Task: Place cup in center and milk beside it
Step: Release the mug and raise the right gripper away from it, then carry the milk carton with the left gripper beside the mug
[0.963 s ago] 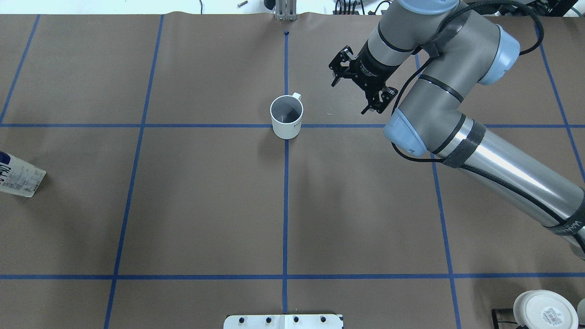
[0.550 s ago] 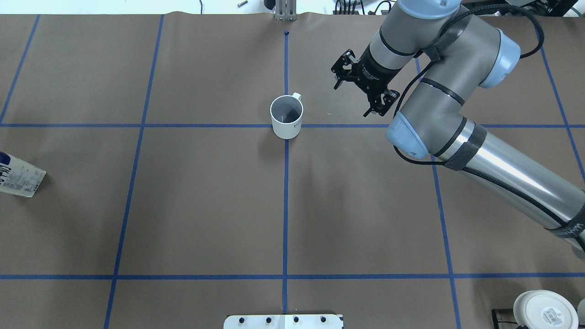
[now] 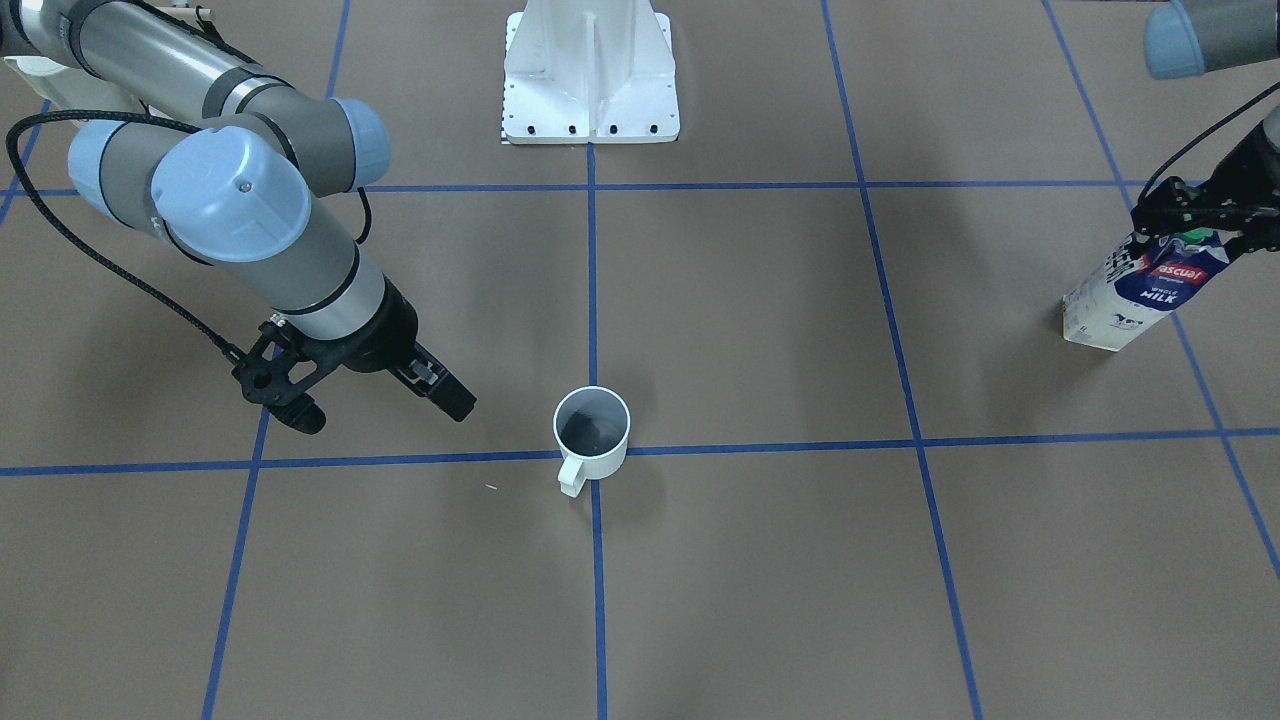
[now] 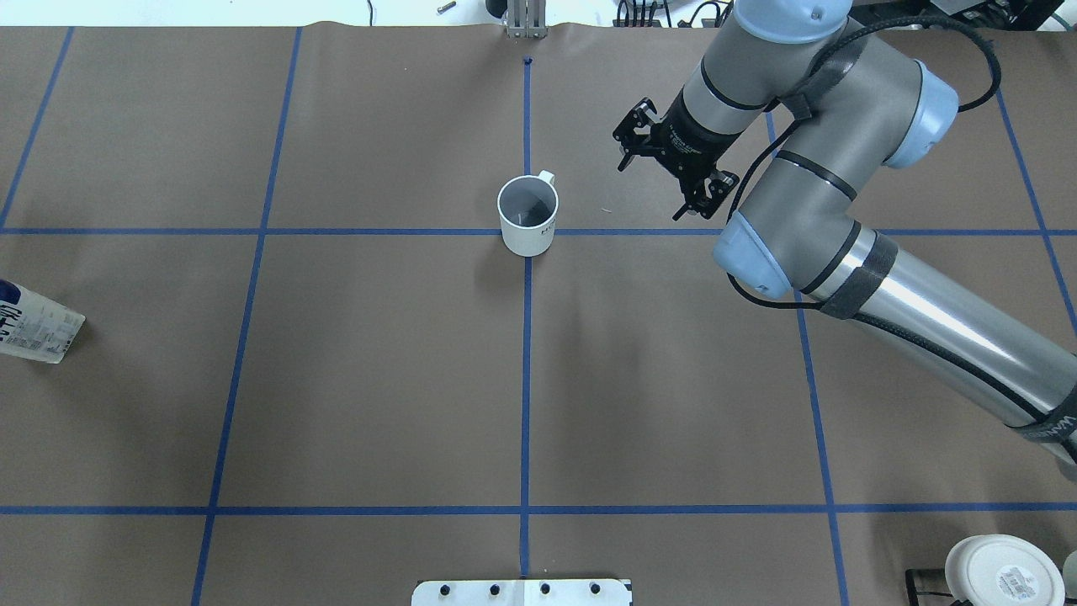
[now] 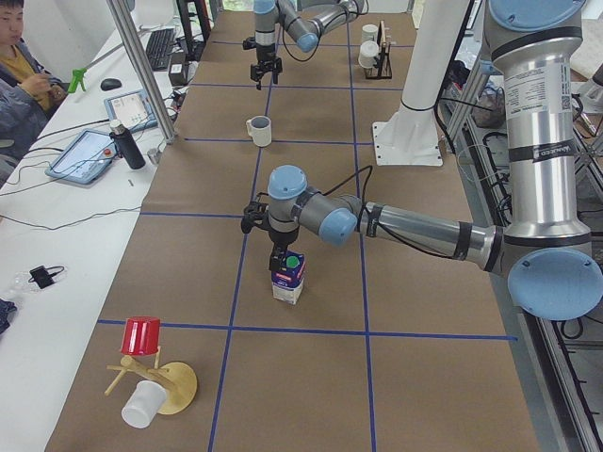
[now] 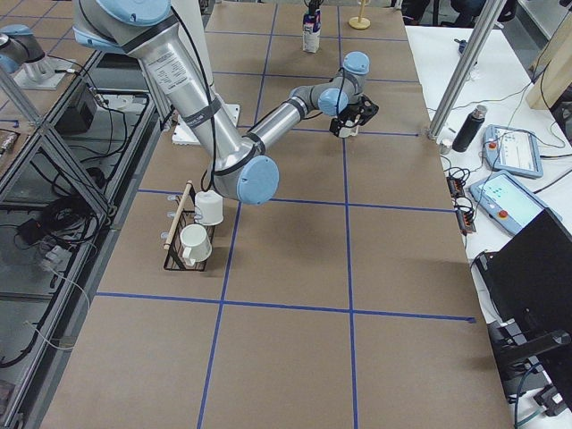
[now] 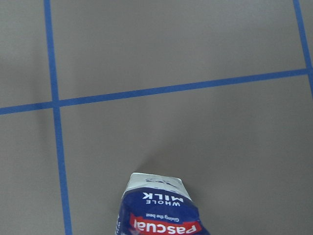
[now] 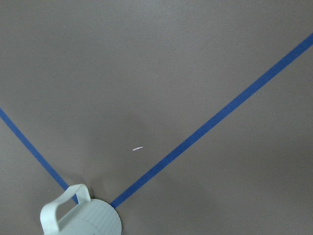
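The cup [image 4: 527,215], a small plain white mug, stands upright on the centre crossing of the blue lines, also in the front view [image 3: 592,425]; its handle shows in the right wrist view [image 8: 80,218]. My right gripper [image 4: 649,187] is open and empty, in the air to the cup's right [image 3: 383,415]. The milk [image 3: 1140,290], a blue and white carton with a green cap, stands upright at the far left [image 4: 34,324] [image 5: 288,278]. My left gripper [image 3: 1190,228] is just above the carton's top, open and not holding it; the left wrist view shows the carton's face [image 7: 159,210] just below.
A rack with white cups [image 4: 1001,572] stands at the near right corner. A red cup and a white cup on a wooden stand [image 5: 146,372] are at the left end. The white robot base plate [image 3: 590,70] is at the near middle edge.
My right gripper has hardly moved. The cup and the milk have not moved.
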{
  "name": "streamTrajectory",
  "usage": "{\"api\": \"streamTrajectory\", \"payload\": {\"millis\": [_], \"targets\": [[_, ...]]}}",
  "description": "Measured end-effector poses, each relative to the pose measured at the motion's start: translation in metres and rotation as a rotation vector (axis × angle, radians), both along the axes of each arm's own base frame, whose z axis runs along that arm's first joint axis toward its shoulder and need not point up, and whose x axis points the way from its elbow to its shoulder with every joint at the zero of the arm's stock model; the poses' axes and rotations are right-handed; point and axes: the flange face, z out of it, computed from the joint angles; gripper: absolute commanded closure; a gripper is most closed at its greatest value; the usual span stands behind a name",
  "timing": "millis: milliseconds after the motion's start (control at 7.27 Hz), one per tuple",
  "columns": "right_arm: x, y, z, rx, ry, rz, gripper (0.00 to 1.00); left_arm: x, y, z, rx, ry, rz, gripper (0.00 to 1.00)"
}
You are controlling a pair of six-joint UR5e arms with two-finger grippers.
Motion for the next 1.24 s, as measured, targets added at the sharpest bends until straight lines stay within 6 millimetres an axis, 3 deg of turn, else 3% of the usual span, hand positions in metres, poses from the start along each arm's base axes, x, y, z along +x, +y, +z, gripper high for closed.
{"api": "streamTrajectory", "payload": {"millis": [275, 413, 550, 688, 963, 1101, 1239], "targets": [[-0.001, 0.001, 0.002, 0.003, 0.004, -0.004, 0.00, 0.001, 0.007, 0.013, 0.055, -0.054, 0.063, 0.02], [-0.001, 0.001, 0.003, 0.004, 0.005, -0.005, 0.00, 0.000, 0.008, 0.017, 0.064, -0.069, 0.074, 0.37], [0.001, 0.000, 0.005, 0.005, 0.006, -0.005, 0.00, -0.001, 0.010, 0.021, 0.063, -0.078, 0.075, 0.89], [0.009, -0.002, 0.011, 0.019, 0.010, -0.008, 0.00, -0.002, 0.013, 0.023, 0.052, -0.080, 0.073, 1.00], [0.046, -0.010, 0.036, 0.079, 0.027, -0.027, 0.00, 0.001, 0.013, 0.017, 0.011, -0.051, 0.050, 1.00], [0.062, -0.013, 0.050, 0.092, 0.038, -0.029, 0.00, 0.011, 0.001, -0.006, -0.031, 0.001, 0.021, 1.00], [0.078, -0.013, 0.068, 0.099, 0.052, -0.029, 0.00, 0.028, -0.033, -0.050, -0.080, 0.039, -0.004, 1.00]]}}
